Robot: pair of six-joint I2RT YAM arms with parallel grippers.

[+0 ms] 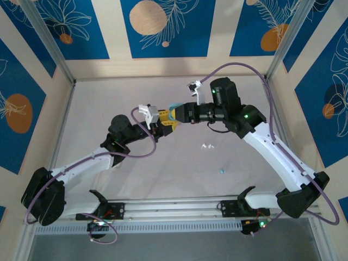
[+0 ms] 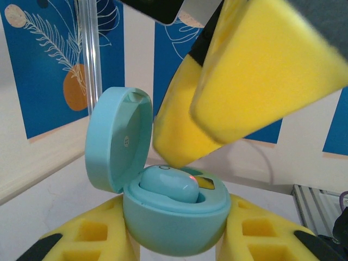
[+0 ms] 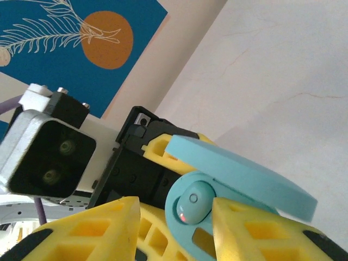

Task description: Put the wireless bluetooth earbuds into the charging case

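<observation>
Sitting in the open teal case (image 2: 174,225), lid (image 2: 117,141) at 10 o'clock, a teal bud (image 2: 167,184) shows a red light. Left gripper (image 2: 176,236) clamps the case; right gripper (image 3: 175,209), slightly parted, flanks the bud.

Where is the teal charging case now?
Near the top view's centre, the teal charging case is held in the left pincer, lid open, one teal earbud inside, the right pincer close beside it.
</observation>
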